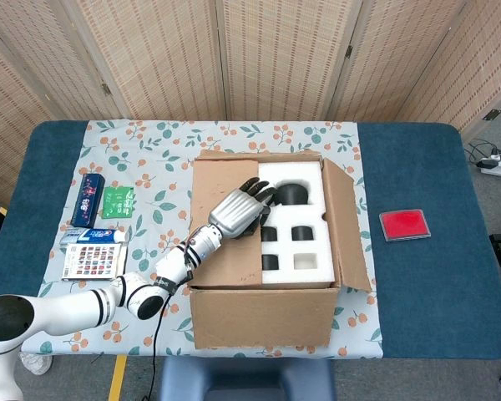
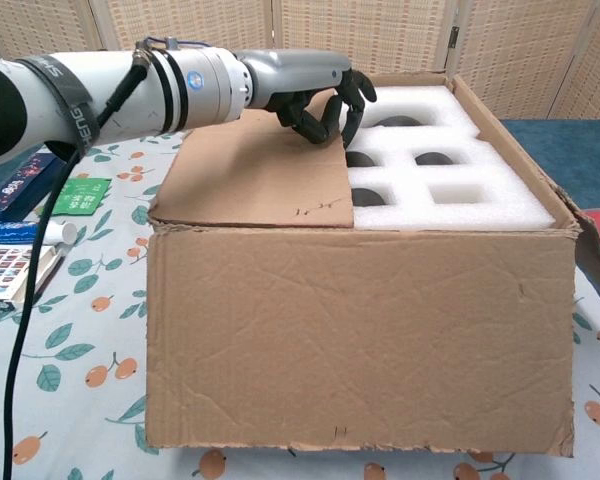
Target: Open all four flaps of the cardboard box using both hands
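Observation:
The cardboard box (image 1: 259, 317) stands mid-table, and the chest view shows its front wall (image 2: 360, 330). Its left flap (image 1: 234, 263) lies flat over the left half of the top (image 2: 250, 175). The right flap (image 1: 346, 234) stands outward. White foam (image 1: 285, 249) with dark round holes fills the uncovered part. My left hand (image 1: 238, 211) reaches in from the left and rests on the left flap's free edge. Its dark fingers (image 2: 345, 105) curl over that edge towards the foam. My right hand appears in neither view.
Left of the box lie a blue box (image 1: 88, 200), a green packet (image 1: 117, 202), a toothpaste tube (image 1: 92, 236) and a colour-swatch box (image 1: 93, 261). A red square item (image 1: 404, 224) sits on the blue tablecloth at the right. Woven screens stand behind the table.

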`<action>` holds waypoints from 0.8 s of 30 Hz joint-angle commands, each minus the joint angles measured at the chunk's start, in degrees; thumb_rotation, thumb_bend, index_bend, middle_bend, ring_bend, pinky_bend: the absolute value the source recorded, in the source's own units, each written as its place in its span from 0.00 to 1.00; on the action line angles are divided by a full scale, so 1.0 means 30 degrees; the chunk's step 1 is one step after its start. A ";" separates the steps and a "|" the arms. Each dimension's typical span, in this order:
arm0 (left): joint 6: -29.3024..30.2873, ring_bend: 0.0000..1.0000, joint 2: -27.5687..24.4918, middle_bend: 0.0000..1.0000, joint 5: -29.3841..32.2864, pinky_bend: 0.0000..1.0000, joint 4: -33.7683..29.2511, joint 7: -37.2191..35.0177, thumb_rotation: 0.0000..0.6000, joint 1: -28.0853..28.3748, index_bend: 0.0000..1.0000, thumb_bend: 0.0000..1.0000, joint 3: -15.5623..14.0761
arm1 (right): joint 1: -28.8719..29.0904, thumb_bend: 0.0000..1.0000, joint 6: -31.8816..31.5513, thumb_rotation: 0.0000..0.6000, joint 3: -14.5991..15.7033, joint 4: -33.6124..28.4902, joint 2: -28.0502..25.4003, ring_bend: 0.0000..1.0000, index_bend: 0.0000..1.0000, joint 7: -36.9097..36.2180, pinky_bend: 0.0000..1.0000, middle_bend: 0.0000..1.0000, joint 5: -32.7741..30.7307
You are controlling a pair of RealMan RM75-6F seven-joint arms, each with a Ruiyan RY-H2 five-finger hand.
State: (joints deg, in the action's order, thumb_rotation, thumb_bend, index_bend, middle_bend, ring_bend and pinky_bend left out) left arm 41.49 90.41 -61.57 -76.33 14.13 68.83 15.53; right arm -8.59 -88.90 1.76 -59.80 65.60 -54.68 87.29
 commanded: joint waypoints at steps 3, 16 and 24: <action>0.0590 0.00 -0.0330 0.13 0.0600 0.00 -0.0423 0.1210 1.00 -0.0131 0.59 1.00 -0.0218 | 0.0010 0.49 0.0055 0.42 -0.0015 -0.0029 -0.0040 0.00 0.18 -0.0102 0.00 0.00 0.0050; 0.2540 0.00 -0.1693 0.15 0.1899 0.00 -0.2725 0.3606 1.00 -0.0658 0.60 1.00 -0.0191 | 0.0216 0.49 0.0416 0.42 0.0021 -0.0115 -0.0069 0.00 0.18 0.0004 0.00 0.00 0.0288; 0.3913 0.00 -0.3233 0.15 0.2497 0.00 -0.4496 0.4696 1.00 -0.1105 0.60 1.00 0.0186 | 0.0460 0.49 0.0699 0.42 0.0093 -0.0348 -0.0122 0.00 0.18 0.0213 0.00 0.00 0.0496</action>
State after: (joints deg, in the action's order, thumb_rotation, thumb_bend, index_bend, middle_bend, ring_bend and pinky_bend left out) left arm 52.47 81.56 -54.58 -88.97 27.51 65.92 15.84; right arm -7.25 -86.84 2.02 -60.80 65.25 -54.08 88.75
